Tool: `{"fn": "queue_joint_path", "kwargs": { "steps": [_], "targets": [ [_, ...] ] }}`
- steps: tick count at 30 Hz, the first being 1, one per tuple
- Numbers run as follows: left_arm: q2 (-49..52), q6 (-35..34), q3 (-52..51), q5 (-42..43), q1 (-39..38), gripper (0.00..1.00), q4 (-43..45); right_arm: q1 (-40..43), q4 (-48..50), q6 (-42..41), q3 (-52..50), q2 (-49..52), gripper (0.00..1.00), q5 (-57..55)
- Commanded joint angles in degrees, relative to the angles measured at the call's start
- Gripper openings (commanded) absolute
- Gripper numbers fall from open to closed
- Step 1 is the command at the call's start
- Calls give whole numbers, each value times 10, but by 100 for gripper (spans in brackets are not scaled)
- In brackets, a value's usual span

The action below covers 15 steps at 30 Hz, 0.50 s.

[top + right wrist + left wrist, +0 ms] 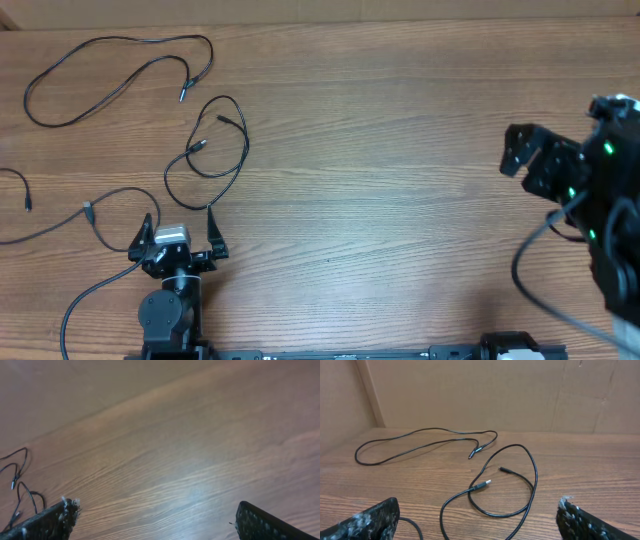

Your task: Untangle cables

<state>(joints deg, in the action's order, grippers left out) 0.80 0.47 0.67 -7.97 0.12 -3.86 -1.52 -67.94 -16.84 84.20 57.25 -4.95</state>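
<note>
Several thin black cables lie spread on the left of the wooden table. A long cable (100,65) loops at the far left. A looped cable (215,150) lies just ahead of my left gripper (180,230), which is open and empty. Another cable (105,205) runs past its left finger. In the left wrist view the looped cable (520,490) with its plug lies between and beyond the open jaws (477,525), and the long cable (420,442) lies farther back. My right gripper (525,158) is open and empty at the far right, above bare wood (157,522). Cables (17,485) show at the left edge of its view.
A short cable end (20,185) lies at the table's left edge. A cardboard wall (485,395) stands behind the table. The thicker black wire of the right arm (530,265) hangs at the right.
</note>
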Motion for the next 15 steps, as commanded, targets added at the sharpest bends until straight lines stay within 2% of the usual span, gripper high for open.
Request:
{"fn": "queue_joint_path", "kwargs": {
  "steps": [1, 7, 15],
  "targets": [
    [-5, 13, -4, 1, 3, 99, 1, 11, 5, 50, 10, -43, 100, -8],
    [-5, 12, -4, 1, 3, 100, 1, 46, 42, 65, -58, -115, 100, 25],
    [-5, 13, -4, 1, 3, 99, 1, 38, 234, 174, -284, -240, 100, 150]
  ]
}}
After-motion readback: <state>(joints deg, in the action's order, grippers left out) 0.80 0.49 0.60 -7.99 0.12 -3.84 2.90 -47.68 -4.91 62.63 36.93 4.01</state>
